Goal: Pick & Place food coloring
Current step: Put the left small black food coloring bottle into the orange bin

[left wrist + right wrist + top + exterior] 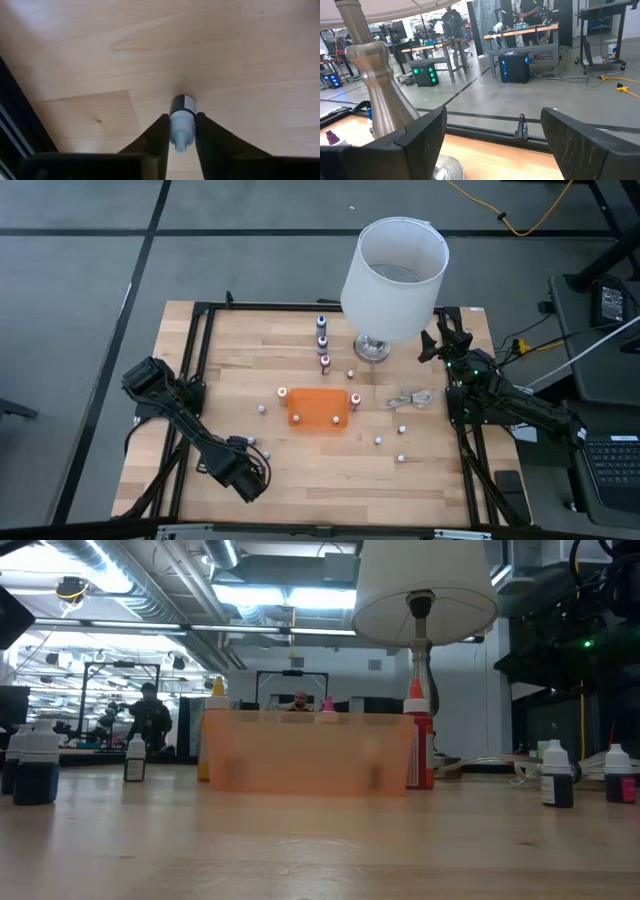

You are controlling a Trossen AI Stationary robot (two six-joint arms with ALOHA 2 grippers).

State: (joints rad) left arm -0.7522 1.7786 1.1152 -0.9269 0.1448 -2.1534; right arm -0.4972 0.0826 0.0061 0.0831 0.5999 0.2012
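Dark-bodied and capped in pale white, a tiny food coloring bottle (183, 121) lies between the two fingers (156, 142) of the left gripper (181, 137), which pinch its cap end from both sides; its body rests on the wooden bench (240, 65), with a pale label band showing near its far end. From above, the left gripper (245, 472) sits low at the bench's near left corner, its arm running back to a base at the left edge.

More food coloring bottles are scattered across the bench: a short row (322, 340) of upright ones stands beside the lamp (393, 280), single ones with pale round caps dot the wood around the orange tray (319, 407), and one red-bodied bottle (419, 745) stands just beside the tray's right end. Two dark-filled bottles (34, 762) stand close in the low view at the left.

At the far right edge, the right gripper (447, 340) is near the lamp's metal base (380, 100), fingers (582, 145) spread wide and holding nothing. A coiled white cable (408, 399) lies between tray and right arm.
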